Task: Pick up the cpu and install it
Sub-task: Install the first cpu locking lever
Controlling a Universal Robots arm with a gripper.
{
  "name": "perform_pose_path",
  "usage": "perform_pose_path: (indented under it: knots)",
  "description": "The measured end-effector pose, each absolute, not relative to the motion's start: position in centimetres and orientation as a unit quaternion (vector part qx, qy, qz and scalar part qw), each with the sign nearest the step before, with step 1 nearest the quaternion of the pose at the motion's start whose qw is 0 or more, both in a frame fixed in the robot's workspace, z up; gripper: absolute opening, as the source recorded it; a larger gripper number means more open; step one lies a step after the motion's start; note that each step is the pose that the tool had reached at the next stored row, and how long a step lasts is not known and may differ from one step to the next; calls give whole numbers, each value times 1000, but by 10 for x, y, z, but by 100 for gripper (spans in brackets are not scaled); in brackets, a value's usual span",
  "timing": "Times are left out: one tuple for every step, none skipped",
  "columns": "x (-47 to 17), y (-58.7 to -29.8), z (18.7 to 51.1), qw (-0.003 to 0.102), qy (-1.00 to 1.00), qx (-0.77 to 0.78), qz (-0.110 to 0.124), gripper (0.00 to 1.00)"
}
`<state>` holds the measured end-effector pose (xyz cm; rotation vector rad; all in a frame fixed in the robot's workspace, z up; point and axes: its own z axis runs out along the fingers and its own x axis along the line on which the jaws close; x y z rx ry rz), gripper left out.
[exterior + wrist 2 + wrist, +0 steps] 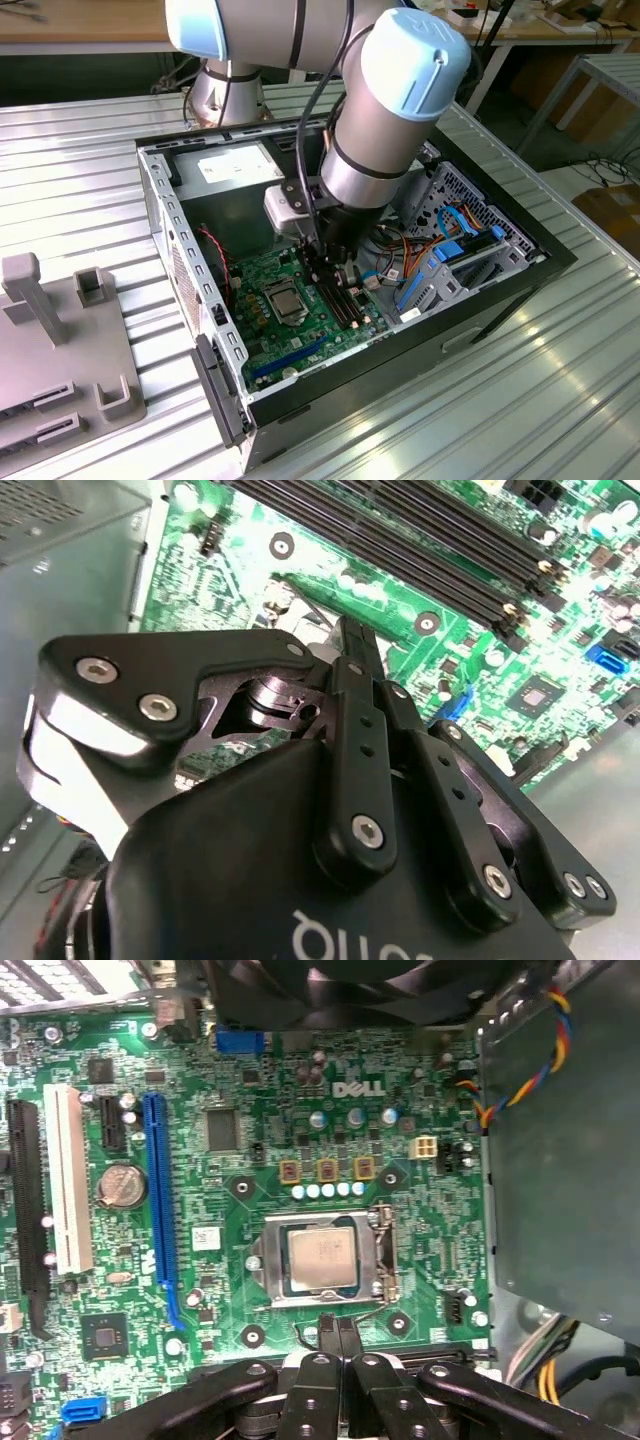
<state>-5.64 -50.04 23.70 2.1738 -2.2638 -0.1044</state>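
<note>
One open computer case [170,215] lies on the ribbed metal table [80,170], and inside it sits one green motherboard [300,330]. One cpu [321,1259] rests in the socket frame [262,1260] near the middle of that board — silver top up, flat, with the metal bracket around it. In the exterior view the same cpu [284,301] shows as a small grey square on the board, just beside the arm's lower end.

The one tool [338,1335] hangs over the motherboard just beside the socket, its two black fingers [326,1328] pressed together with nothing between them; their tips sit at the socket's edge, apart from the chip's top. In the second wrist view the tool [352,640] points down at the board near the long black memory slots [420,540].

On the board there are also one blue slot [155,1190], one white slot [68,1180] and one round coin battery [121,1185]. A bundle of coloured wires [520,1050] runs along the case's inner wall. One grey fixture block [60,340] stands on the table beyond the case, toward the exterior view's left.
</note>
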Motion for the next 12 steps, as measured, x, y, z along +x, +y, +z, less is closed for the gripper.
perform_pose_path:
  knots:
    - [-56, -501, 235, 1, -721, 692, -33, 11]
    - [-56, -502, 233, 1, -720, 693, -33, 11]
    - [-56, -502, 232, 1, -720, 693, -33, 11]
    - [-56, -503, 230, 1, -720, 693, -33, 11]
    - [-56, -503, 229, 1, -719, 694, -33, 11]
    - [-56, -504, 228, 1, -719, 694, -33, 11]
    - [-56, -504, 226, 1, -719, 695, -33, 11]
    - [-56, -505, 225, 1, -718, 695, -33, 11]
    - [-56, -506, 224, 1, -718, 695, -33, 11]
    - [-56, -509, 222, 1, -717, 696, -33, 11]
    - [-56, -511, 221, 1, -717, 697, -33, 11]
    - [-56, -512, 221, 1, -716, 697, -33, 11]
